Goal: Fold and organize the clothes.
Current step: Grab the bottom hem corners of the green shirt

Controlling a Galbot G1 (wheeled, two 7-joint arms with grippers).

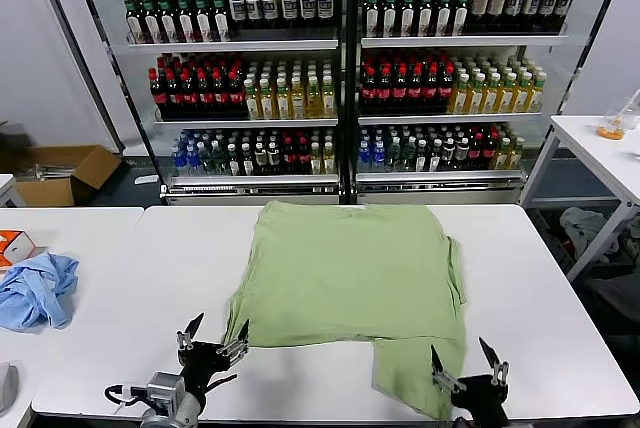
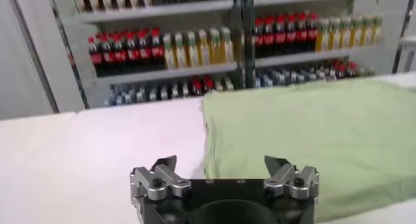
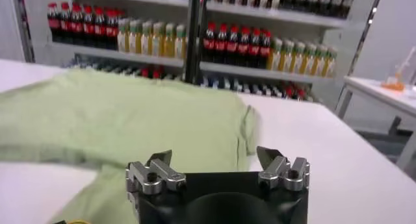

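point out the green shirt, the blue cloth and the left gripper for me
green shirt (image 1: 345,268), head view, on the flat middle of the fabric.
blue cloth (image 1: 37,290), head view, on the middle of the crumpled heap.
left gripper (image 1: 213,336), head view, midway between its open fingertips.

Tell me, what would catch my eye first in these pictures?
Probably the light green shirt spread flat in the middle of the white table, one part hanging toward the near edge. Next, the two open pincers at that near edge: the left pincer by the shirt's near left corner, the right pincer by the hanging part. Behind the table, shelves of bottles fill the background.
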